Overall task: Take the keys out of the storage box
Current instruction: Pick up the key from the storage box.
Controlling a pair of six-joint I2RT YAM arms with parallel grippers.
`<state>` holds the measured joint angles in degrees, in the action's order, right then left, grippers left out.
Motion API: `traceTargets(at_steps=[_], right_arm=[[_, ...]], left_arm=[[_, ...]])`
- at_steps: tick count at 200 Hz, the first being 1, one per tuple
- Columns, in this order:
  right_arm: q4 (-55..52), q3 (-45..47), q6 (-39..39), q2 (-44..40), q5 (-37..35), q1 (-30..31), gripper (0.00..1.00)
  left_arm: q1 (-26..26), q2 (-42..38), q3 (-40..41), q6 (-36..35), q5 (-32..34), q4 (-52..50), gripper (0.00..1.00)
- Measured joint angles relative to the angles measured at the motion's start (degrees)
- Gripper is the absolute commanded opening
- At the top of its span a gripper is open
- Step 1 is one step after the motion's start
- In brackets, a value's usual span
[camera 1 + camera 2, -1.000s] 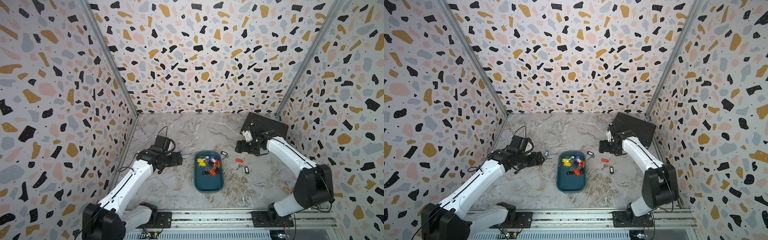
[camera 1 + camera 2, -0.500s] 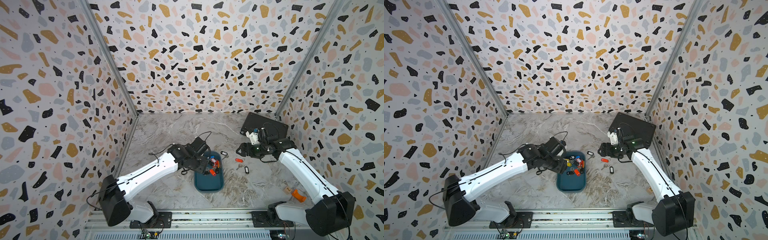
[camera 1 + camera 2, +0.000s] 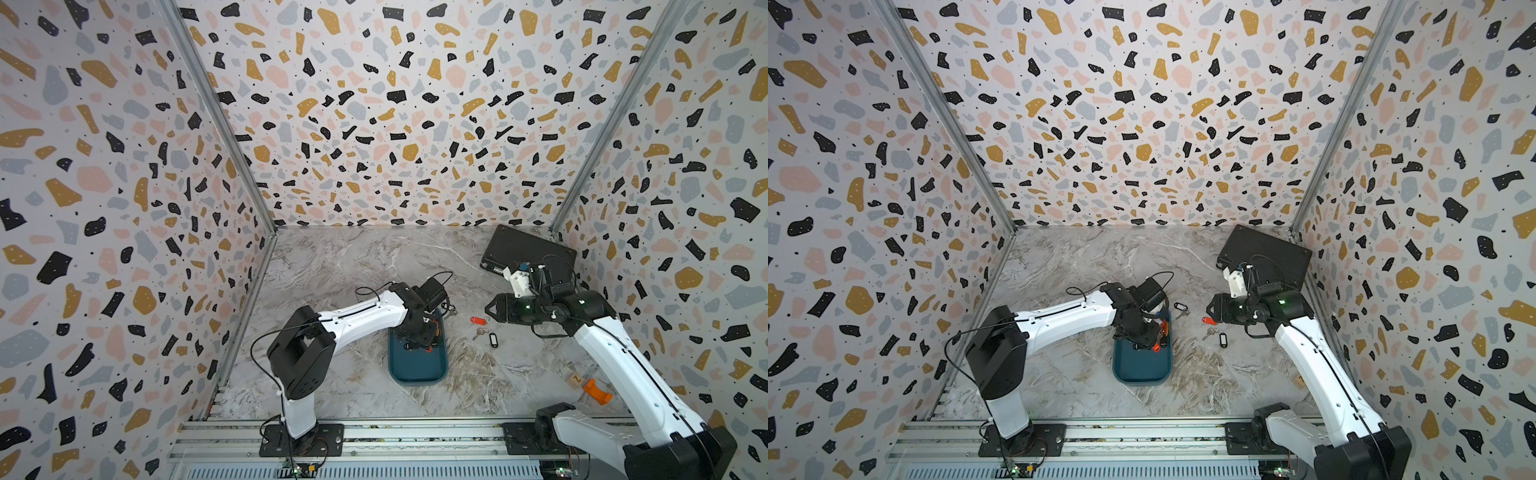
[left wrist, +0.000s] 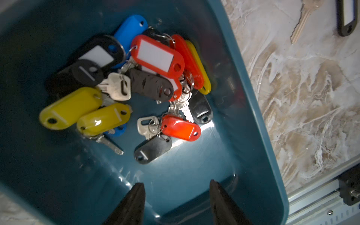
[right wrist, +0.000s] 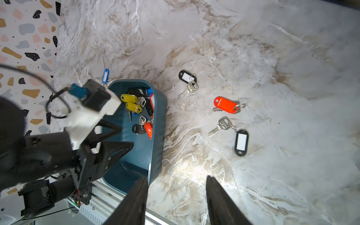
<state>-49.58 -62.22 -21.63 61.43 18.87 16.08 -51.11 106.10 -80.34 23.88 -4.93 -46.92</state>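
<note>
Low in the frame, the right gripper (image 5: 176, 196) holds its two dark fingers apart over the marble tabletop (image 5: 292, 78). Left of centre lies the teal storage box (image 5: 157, 124), with tagged keys (image 5: 136, 107) heaped in its upper half. The left gripper (image 5: 126, 136) reaches over it from the left, jaws parted. To the box's right lie an upper black-tagged key (image 5: 187, 78), a red-tagged key (image 5: 226, 105) and a lower black-tagged key (image 5: 241, 142). A blue tag (image 5: 105, 75) sits just beside its upper end.

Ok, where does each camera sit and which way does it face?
Top views: high above the front rail, looking down at the table; left arm and right arm show.
Left wrist: on the left arm, looking down into the storage box at the keys; left gripper tips show.
Right wrist: on the right arm, facing the box and loose keys; right gripper tips and left arm show.
Shared: both wrist views see the boxed keys.
</note>
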Motion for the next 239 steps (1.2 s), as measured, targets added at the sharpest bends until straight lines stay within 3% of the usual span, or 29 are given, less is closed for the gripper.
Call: traceTargets(at_steps=[37,95,239], right_arm=[[-1.7,-0.2,0.3,-1.1,-2.0,0.0,0.49],[-2.9,-0.2,0.5,-1.2,-2.8,0.0,0.48],[-3.0,-0.2,0.7,-1.2,-2.8,0.0,0.47]], left_arm=[[1.4,5.5,-1.2,0.8,-2.2,2.0,0.45],[6.0,6.1,-1.1,3.9,-2.9,4.3,0.41],[6.1,7.3,1.0,6.8,-4.2,6.8,0.32]])
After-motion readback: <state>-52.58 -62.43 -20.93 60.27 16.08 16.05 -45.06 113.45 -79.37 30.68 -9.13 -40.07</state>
